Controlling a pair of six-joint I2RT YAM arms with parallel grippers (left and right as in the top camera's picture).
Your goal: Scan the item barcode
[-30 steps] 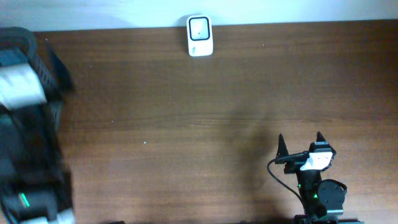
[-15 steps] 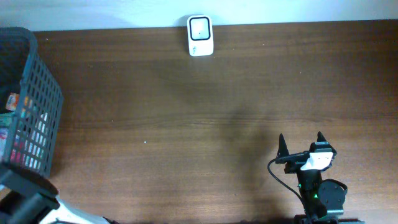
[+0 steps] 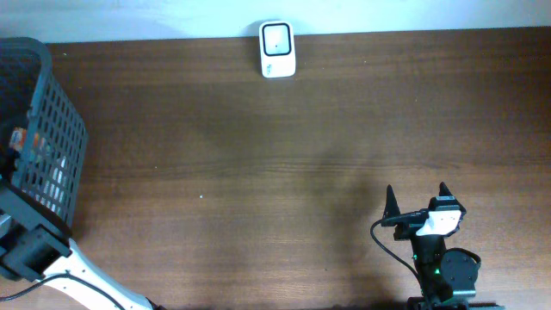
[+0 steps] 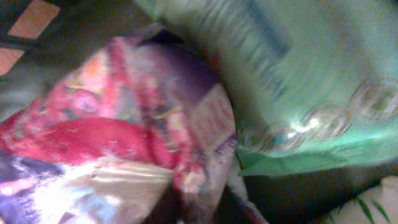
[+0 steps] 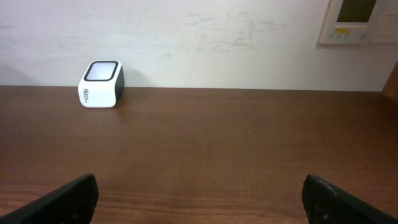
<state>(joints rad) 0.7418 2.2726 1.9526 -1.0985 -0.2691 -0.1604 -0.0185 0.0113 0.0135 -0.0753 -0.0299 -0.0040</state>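
While right end effector (image 5: 202, 196) gapes empty, left end effector's state near red-purple packet (image 4: 124, 130) is unclear.

Smooth matt brown wood table (image 3: 258, 155); white glossy plastic scanner (image 3: 276, 49); dark plastic mesh basket (image 3: 52, 146); shiny crinkled film packets (image 4: 124, 137) (blurred)

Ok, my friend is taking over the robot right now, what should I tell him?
Right gripper: open, empty, at the table's near edge.
Left gripper: fingers hidden; its camera faces a red packet and a green packet, seemingly inside the basket.
Scanner: far edge, nothing at it.
Done: no item out yet. Left: lift one out, show its barcode to the scanner.
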